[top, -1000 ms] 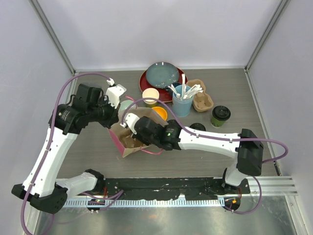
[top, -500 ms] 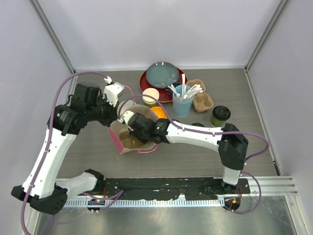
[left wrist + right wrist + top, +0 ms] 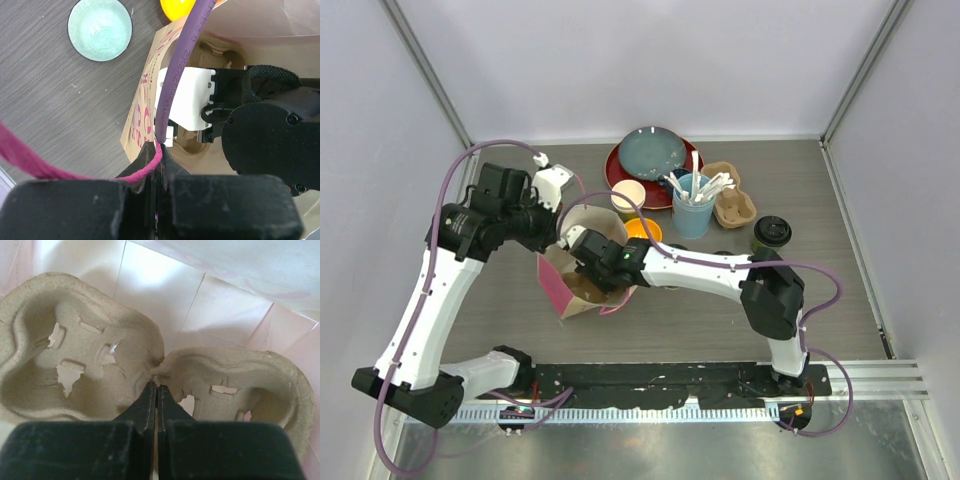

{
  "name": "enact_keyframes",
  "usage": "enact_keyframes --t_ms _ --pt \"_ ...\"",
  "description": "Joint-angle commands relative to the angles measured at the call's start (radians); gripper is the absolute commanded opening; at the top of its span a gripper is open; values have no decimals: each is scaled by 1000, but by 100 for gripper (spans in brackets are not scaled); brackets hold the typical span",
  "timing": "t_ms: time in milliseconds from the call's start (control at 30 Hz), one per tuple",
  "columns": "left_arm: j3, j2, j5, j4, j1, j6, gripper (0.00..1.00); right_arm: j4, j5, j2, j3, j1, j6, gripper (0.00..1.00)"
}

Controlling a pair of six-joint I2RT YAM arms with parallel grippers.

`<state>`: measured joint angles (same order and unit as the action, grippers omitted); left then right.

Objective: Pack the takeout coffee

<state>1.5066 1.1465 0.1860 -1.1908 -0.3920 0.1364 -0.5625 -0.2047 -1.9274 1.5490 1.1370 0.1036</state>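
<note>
The left arm's fingers (image 3: 151, 156) are clenched on the pink rope handle (image 3: 30, 161) of a brown paper bag (image 3: 582, 290) with pink print, which stands open toward the left of the surface, about midway between its near and far edges. The right arm reaches across from the right side and down into the bag's mouth. In the wrist view the right arm's fingers (image 3: 154, 391) are pinched shut on the middle ridge of a moulded pulp cup carrier (image 3: 85, 340) lying on the bag's floor, a well on each side of the grip, with torn holes in their bottoms. The takeout coffee is outside the bag: a lidded coffee cup (image 3: 771, 233) - dark green with a black lid - stands upright toward the right edge of the surface, just beside a second pulp carrier (image 3: 733, 203). An open paper cup (image 3: 628, 194), cream inside, stands upright near the far edge against the rim of a red plate (image 3: 617, 166) that carries a grey-blue plate (image 3: 652, 152); from above its outer colour looks greenish, though that is hard to be sure of. A light-blue cup of white utensils (image 3: 692, 215) stands between the open cup and the second carrier. An orange bowl (image 3: 645, 229) sits just beyond the bag, and a pale mint bowl (image 3: 100, 29) sits off the bag's far left corner.
</note>
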Motion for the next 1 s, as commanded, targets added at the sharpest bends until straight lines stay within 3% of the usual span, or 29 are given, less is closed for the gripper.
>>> enact_keyframes --t_ms 0,133,333,533,767,967 --pt "27 -4 216 -1 7 -26 0 -56 27 -70 86 -5 -2 1" --pt "-9 -13 237 7 36 -23 0 -7 97 -10 96 12 15 1" --pt "-54 -31 326 14 58 -26 0 58 51 48 97 50 13 1" --pt "-60 -39 330 -7 71 -14 0 -138 142 -82 201 -2 39 1" --pt "-83 -44 182 45 79 -14 0 -198 159 -131 160 -5 116 1" --pt "-83 -40 191 49 79 8 0 -252 81 -179 206 -5 131 1"
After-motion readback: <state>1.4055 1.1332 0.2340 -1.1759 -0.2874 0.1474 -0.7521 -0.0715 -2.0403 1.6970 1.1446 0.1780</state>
